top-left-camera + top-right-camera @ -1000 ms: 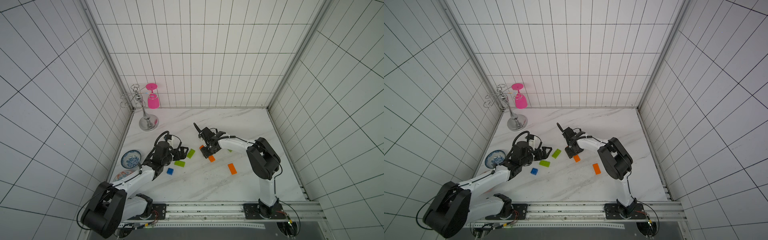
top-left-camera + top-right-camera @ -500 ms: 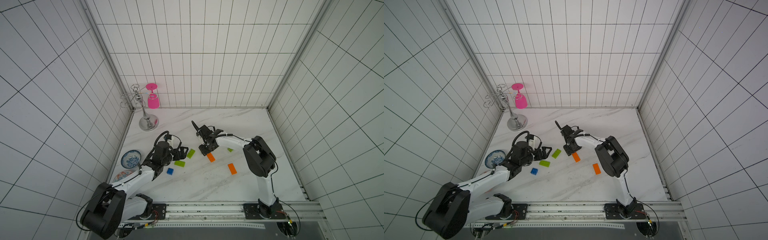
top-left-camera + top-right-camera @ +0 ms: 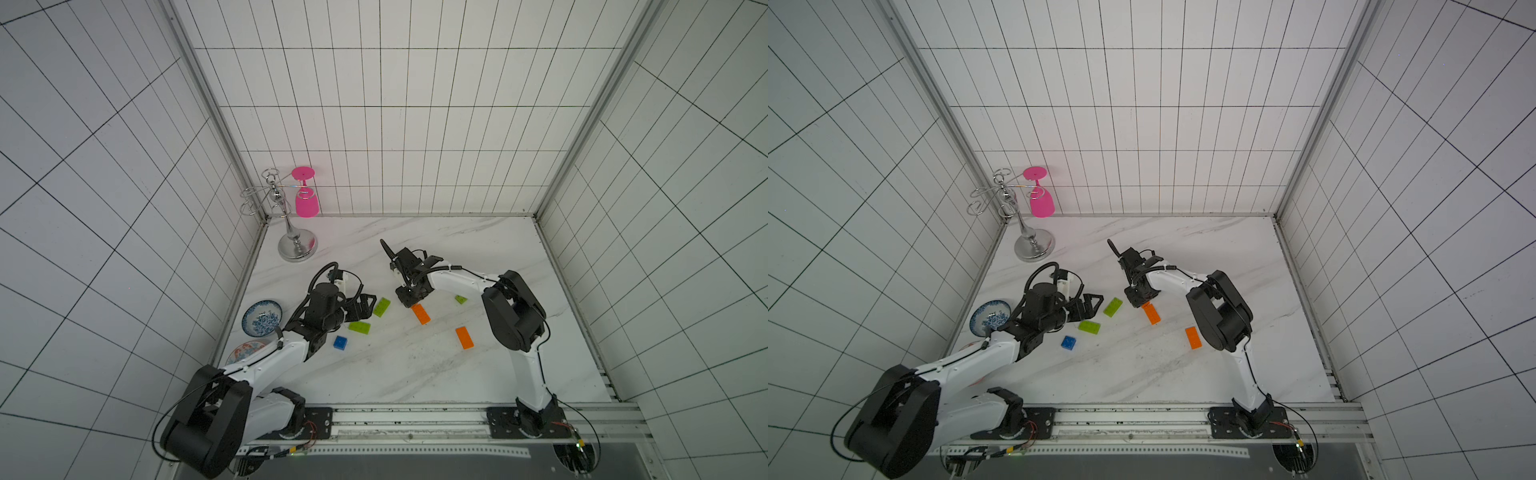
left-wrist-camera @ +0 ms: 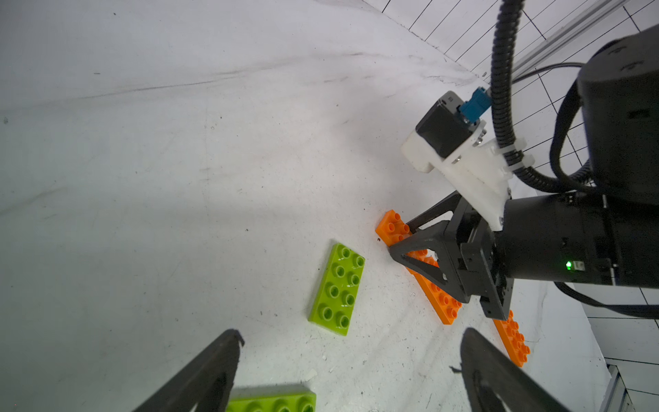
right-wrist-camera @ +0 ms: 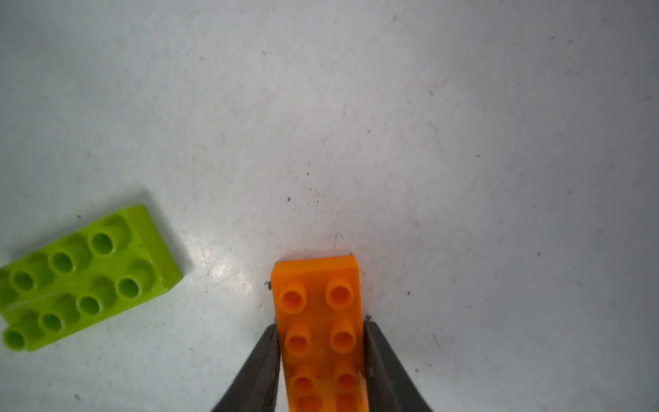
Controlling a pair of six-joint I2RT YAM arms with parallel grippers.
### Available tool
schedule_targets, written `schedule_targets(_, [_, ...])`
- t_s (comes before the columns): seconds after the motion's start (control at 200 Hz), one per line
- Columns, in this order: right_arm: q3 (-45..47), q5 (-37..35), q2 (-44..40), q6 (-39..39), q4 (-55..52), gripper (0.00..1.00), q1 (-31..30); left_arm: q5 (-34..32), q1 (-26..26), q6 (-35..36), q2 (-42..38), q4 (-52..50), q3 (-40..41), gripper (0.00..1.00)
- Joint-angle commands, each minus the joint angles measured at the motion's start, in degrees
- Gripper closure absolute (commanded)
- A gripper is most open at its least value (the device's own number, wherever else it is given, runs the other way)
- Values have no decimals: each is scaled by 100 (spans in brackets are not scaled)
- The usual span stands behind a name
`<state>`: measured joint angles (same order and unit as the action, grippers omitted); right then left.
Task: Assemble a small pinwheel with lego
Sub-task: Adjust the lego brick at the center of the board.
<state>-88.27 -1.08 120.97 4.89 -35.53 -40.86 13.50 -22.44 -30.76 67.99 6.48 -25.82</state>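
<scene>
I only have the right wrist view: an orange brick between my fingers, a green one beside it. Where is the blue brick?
Observer: The blue brick lies flat on the table, by the left arm.
Operator: Is the left end effector busy?
Observer: No, the left end effector is open and empty.
Operator: More orange bricks?
Observer: Two. A second orange brick lies close by your held orange brick, and a third orange brick lies nearer the right arm's base.
</scene>
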Motion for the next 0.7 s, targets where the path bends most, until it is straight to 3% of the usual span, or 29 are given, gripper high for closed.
schedule_targets(0.0, [61,-146,308,61,-471,62,32,-46,20,53,-44,54,-80,3])
schedule_targets(0.695, [398,-18,67,160,-360,64,228,161,20,14,53,231,-70,3])
